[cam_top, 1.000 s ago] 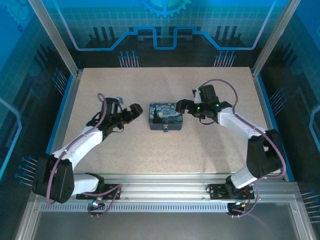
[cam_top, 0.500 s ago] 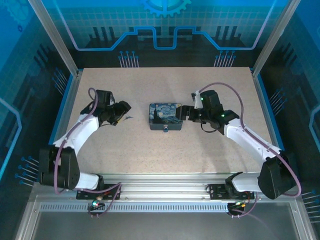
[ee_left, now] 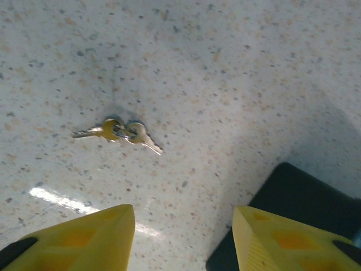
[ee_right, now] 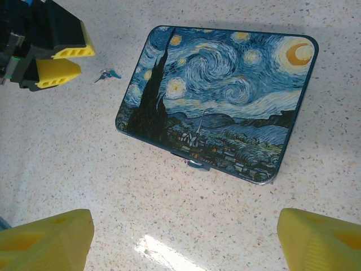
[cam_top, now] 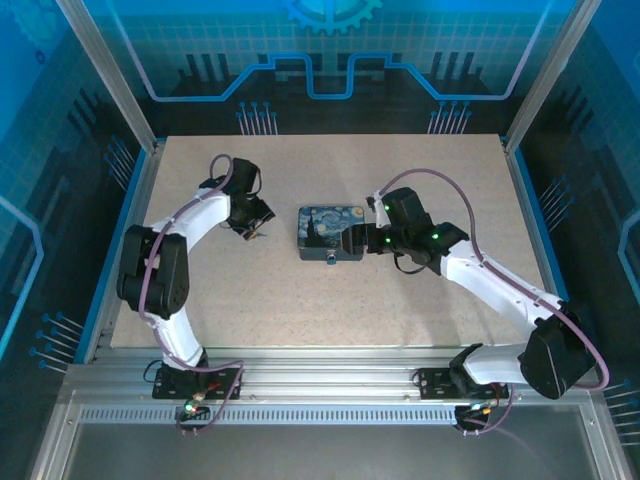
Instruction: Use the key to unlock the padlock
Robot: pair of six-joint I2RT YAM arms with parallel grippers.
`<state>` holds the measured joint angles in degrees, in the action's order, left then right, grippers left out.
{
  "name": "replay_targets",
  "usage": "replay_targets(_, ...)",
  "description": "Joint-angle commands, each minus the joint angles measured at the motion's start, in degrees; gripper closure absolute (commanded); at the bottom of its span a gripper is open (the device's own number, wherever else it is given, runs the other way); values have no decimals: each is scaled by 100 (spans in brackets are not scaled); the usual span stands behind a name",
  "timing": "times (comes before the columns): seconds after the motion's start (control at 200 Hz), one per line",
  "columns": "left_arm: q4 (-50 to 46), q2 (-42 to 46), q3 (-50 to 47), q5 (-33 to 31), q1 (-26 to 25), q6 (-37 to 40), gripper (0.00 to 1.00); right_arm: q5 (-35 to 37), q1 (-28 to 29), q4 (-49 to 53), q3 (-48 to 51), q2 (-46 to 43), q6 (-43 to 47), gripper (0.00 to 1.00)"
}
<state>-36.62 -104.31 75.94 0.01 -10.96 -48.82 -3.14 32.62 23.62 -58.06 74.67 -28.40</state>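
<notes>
Since keys lie flat on surface, thin, light, probably slippery: pinch at ring, 11 o'clock of left jaws, open; right jaws open.

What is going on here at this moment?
Two robot arms work over a table. The left gripper hangs with open jaws above a small pair of keys lying on the table, not yet picked up. The right gripper, also open, hangs over a tin box painted with a starry night. Nothing is held.
</notes>
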Motion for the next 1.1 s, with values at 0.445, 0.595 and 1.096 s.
replay_targets(0.445,-744,-596,339,-778,-126,-1298,44,69,12,-72,228,-189,85,13)
replay_targets(0.595,-717,-762,503,-724,-126,-1513,42,62,-27,-76,276,-264,107,13)
replay_targets(1.096,-1072,-1320,971,-994,-108,-2010,43,-144,-256,-240,531,-511,113,13)
